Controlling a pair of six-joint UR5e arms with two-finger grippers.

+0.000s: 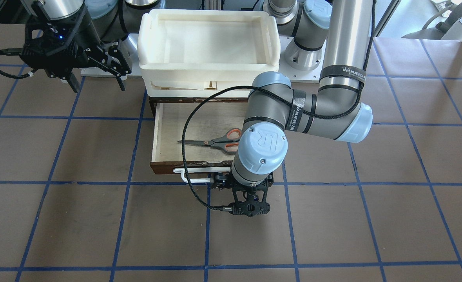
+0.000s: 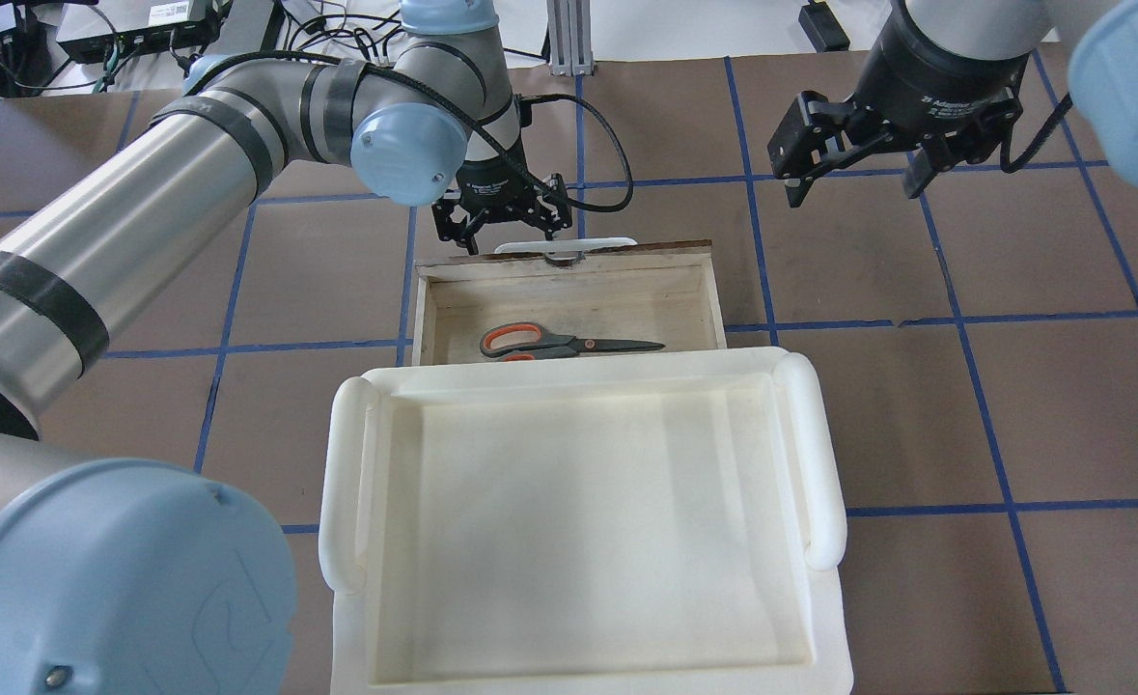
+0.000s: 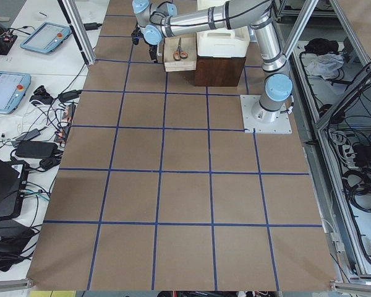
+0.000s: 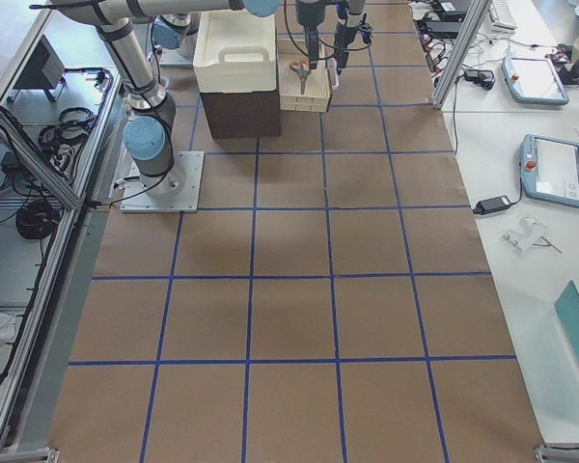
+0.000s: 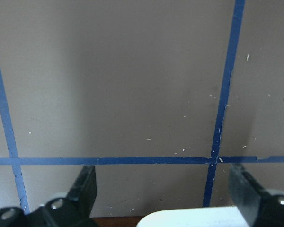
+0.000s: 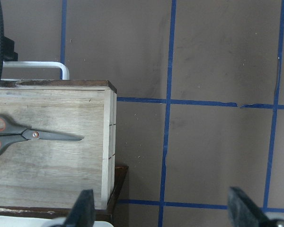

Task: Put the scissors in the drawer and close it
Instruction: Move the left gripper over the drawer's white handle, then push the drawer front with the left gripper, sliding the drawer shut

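The scissors (image 1: 215, 141) (image 2: 569, 343) (image 6: 33, 135), dark grey with orange-red loops, lie flat on the pale floor of the drawer (image 1: 199, 125) (image 2: 569, 290), which is pulled out. My left gripper (image 2: 503, 232) (image 5: 163, 189) is open at the drawer's dark front. The white bar handle (image 1: 193, 178) (image 5: 189, 218) shows low between its fingers. I cannot tell whether they touch it. My right gripper (image 1: 97, 84) (image 2: 858, 183) (image 6: 162, 210) hangs open and holds nothing, off to the drawer's side above the table.
A big white plastic tray (image 1: 152, 39) (image 2: 819, 454) is stacked on the brown cabinet (image 6: 120, 189) above the drawer. The left arm's black cable (image 1: 187, 129) loops over the drawer. Brown matting with a blue tape grid (image 1: 332, 219) surrounds the cabinet.
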